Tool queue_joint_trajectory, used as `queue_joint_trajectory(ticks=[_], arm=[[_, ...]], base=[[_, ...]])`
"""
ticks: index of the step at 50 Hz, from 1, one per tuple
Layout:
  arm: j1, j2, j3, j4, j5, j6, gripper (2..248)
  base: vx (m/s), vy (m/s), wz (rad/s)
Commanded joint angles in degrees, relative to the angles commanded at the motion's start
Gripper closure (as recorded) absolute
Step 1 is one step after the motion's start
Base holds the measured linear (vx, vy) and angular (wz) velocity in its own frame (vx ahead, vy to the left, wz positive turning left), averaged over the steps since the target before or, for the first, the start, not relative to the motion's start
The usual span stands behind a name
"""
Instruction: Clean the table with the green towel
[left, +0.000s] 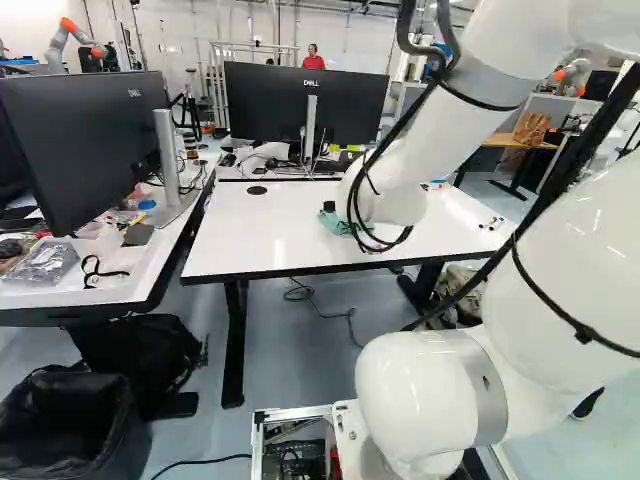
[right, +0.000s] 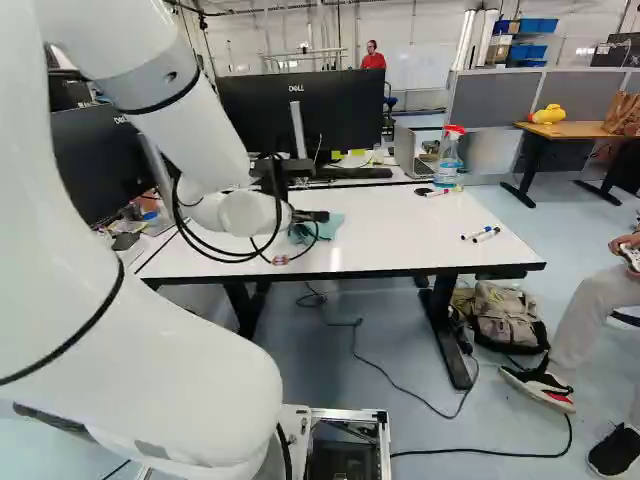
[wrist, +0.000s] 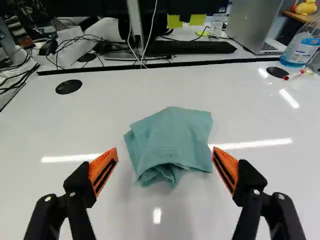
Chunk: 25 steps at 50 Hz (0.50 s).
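Observation:
My gripper shows in the right base view as a dark shape at the wrist's end, over the white table. Beside it there, partly hidden, lies the green towel. In the wrist view my gripper is open, its orange-padded fingers wide apart. The crumpled, folded towel lies on the table ahead of and between the fingers, touching neither. The arm hides part of the towel in the left base view.
Markers lie on the table's right part. At its far edge stand a spray bottle, a monitor and a laptop. A cluttered desk is on the left; a backpack and a seated person are at the right.

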Motion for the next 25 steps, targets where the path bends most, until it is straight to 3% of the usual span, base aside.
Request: queue_joint_trajectory(ticks=[25], arm=[[0.9, 3.3, 7.7, -0.3, 10.3, 0.0, 3]], base=[[0.000, 0.000, 0.000]])
